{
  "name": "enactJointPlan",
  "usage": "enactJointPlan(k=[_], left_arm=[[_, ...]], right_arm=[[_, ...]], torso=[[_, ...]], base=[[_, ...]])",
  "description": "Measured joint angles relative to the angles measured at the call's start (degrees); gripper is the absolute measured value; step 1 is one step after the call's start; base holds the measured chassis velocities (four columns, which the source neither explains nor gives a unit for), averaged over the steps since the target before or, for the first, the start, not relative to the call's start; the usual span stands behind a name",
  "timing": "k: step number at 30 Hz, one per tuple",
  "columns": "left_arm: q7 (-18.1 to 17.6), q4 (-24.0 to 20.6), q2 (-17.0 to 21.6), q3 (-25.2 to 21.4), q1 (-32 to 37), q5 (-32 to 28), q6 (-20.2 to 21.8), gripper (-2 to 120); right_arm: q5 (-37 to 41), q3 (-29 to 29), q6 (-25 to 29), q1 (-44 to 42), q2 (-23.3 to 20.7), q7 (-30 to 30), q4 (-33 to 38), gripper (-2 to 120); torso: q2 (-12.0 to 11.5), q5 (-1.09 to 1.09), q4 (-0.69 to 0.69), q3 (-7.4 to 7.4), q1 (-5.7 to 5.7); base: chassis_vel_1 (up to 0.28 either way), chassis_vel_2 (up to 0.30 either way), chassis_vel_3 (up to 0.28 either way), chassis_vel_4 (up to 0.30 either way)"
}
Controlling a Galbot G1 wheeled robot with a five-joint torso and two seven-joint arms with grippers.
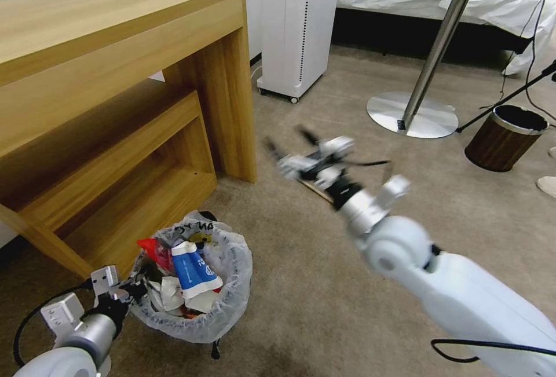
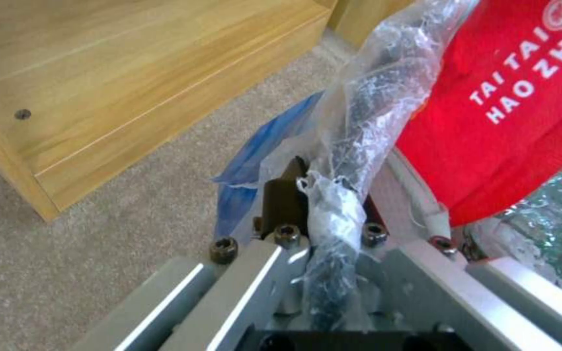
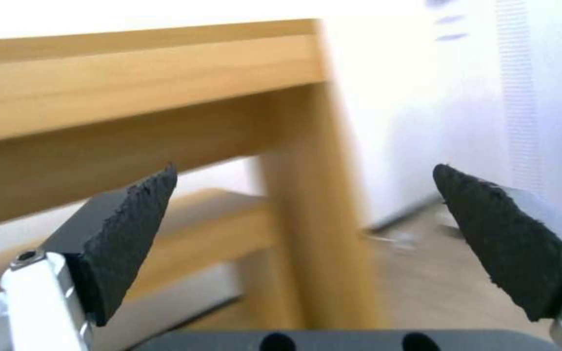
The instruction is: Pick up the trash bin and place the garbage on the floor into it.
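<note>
The trash bin (image 1: pixel 229 307), black with a crinkly translucent liner, is low at the left by the desk's foot. It holds garbage: a red bag (image 1: pixel 155 249), a blue-white carton (image 1: pixel 194 273) and crumpled wrappers. My left gripper (image 1: pixel 130 287) is shut on the bin's left rim. In the left wrist view the plastic-wrapped rim (image 2: pixel 359 126) runs between the left gripper's (image 2: pixel 333 204) fingers, with the red bag (image 2: pixel 522 97) beside it. My right gripper (image 1: pixel 286 138) hangs open and blurred over the beige floor (image 1: pixel 313 284), above a wooden stick (image 1: pixel 317 190). In its wrist view nothing lies between the right gripper's (image 3: pixel 305 168) black pads.
A wooden desk (image 1: pixel 116 76) with a low shelf stands at the left, right behind the bin. A white tower appliance (image 1: pixel 298 24) is at the back. At the right are a round table's steel base (image 1: pixel 411 113), a brown wood-grain bin (image 1: pixel 504 136) and black cables.
</note>
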Motion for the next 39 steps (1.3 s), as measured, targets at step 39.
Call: enactJointPlan(k=[39], left_arm=[[1.06, -2.46, 0.21, 0.27, 3.33, 1.31, -0.52, 0]], right_arm=[[-20.94, 26.45, -1.57, -22.62, 13.73, 9.55, -4.41, 100]], torso=[[0.0, -0.02, 0.01, 0.0, 0.0]], base=[[-0.014, -0.016, -0.014, -0.015]])
